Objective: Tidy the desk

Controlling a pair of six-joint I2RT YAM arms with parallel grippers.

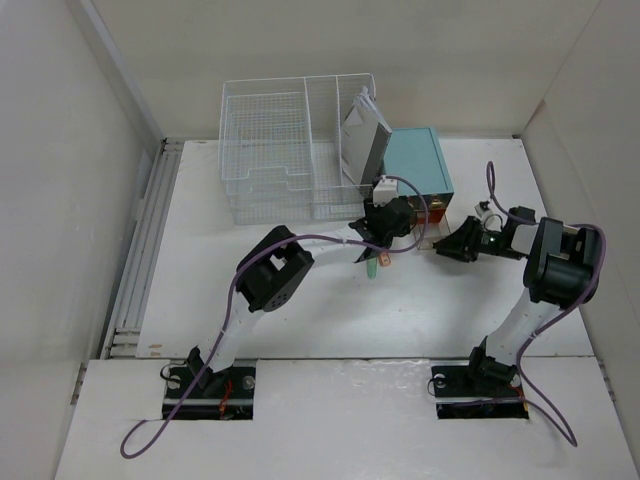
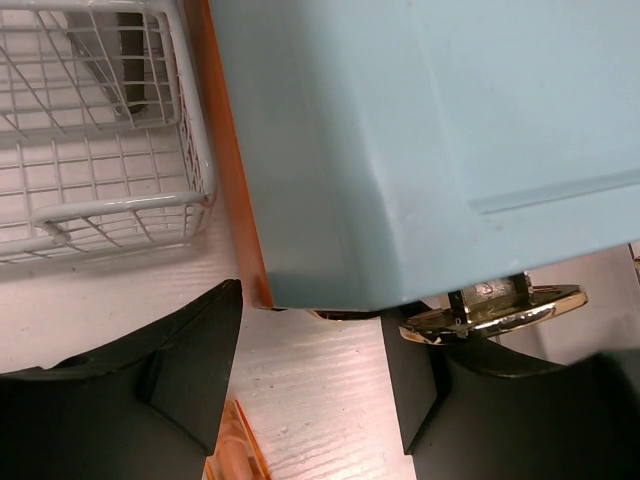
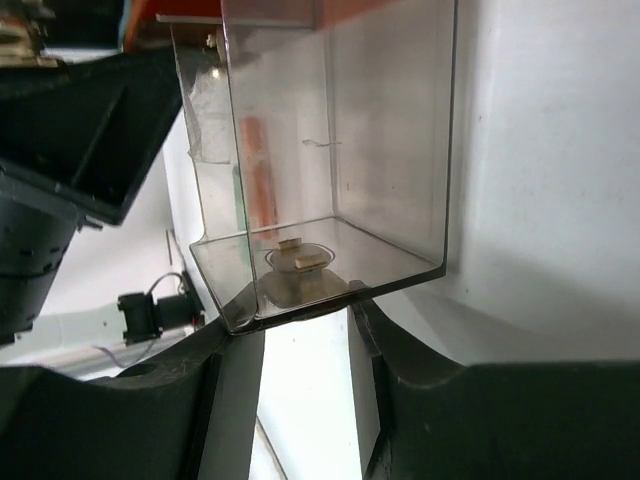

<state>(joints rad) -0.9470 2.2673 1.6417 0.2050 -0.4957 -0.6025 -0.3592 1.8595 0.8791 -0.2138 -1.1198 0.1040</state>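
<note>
Our left gripper [image 2: 310, 330], fingers then apart, by teal drawer box [image 2: 420, 130]; right gripper [image 3: 300, 312] at clear drawer [image 3: 380, 130], grip unclear.

Both arms extended forward, left claw [image 2: 310, 310] parted.

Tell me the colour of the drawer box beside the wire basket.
The drawer box is teal, with an orange strip along one edge; clearest in the left wrist view.

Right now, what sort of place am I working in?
Probably a lab test cell staged as an office: a white desk boxed in by bare white walls, with a wire basket and a teal drawer box on it.
</note>
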